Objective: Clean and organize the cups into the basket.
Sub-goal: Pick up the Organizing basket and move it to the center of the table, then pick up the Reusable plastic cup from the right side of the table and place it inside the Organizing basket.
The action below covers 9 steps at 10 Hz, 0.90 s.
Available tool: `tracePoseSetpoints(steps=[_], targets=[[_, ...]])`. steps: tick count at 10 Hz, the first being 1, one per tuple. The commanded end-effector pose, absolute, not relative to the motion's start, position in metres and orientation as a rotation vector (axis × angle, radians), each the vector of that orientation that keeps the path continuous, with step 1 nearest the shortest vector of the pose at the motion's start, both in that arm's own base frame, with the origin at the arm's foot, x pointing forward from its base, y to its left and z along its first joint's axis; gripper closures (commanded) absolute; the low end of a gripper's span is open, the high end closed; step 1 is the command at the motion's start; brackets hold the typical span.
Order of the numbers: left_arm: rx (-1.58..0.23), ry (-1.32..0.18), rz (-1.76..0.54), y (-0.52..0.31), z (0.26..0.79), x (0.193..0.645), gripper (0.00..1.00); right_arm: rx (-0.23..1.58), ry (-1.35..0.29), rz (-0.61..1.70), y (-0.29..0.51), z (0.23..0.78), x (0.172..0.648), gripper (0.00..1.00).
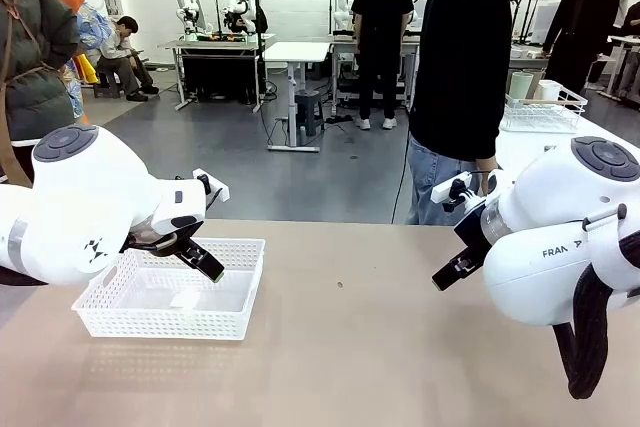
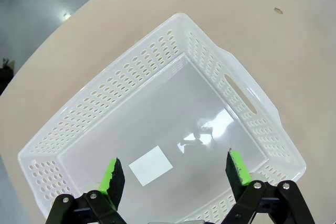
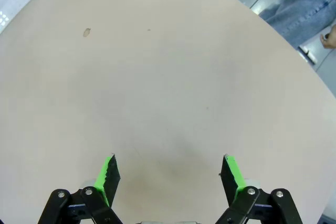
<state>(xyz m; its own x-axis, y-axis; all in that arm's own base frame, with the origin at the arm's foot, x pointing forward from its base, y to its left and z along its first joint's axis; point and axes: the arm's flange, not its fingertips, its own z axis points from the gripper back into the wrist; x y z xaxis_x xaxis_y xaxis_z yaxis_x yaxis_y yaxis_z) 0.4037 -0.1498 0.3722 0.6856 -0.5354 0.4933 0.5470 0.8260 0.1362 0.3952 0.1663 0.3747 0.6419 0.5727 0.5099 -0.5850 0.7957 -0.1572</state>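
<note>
At left on the table (image 1: 350, 347), the basket (image 1: 160, 325) is set upright, empty but for a small white card, ready for loading. Left gripper (image 2: 176, 169) is held above it, jaws apart. Right gripper (image 3: 168, 174), likewise spread, is poised over bare tabletop at right.

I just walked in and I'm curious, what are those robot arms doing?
Two robot arms are at a table, and a person stands at its far side. The left end effector hangs open above a white basket, which has no cups in it yet. The right end effector is open too, over bare table. Neither one holds anything at this moment.
</note>
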Motion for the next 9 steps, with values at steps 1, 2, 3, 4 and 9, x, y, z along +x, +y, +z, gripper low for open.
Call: tracePoseSetpoints(steps=[1, 2, 3, 4, 9], targets=[[-0.022, -0.545, -0.607, -0.150, 0.372, 0.404, 0.00, 0.023, -0.573, 0.660, 0.166, 0.375, 0.395, 0.00], [-0.022, -0.545, -0.607, -0.150, 0.372, 0.404, 0.00, 0.023, -0.573, 0.660, 0.166, 0.375, 0.395, 0.00], [-0.022, -0.545, -0.607, -0.150, 0.372, 0.404, 0.00, 0.023, -0.573, 0.660, 0.166, 0.375, 0.395, 0.00], [-0.022, -0.545, -0.607, -0.150, 0.372, 0.404, 0.00, 0.023, -0.573, 0.660, 0.166, 0.375, 0.395, 0.00], [0.028, -0.511, -0.615, -0.151, 0.381, 0.379, 0.00, 0.036, -0.605, 0.631, 0.159, 0.396, 0.359, 0.00]])
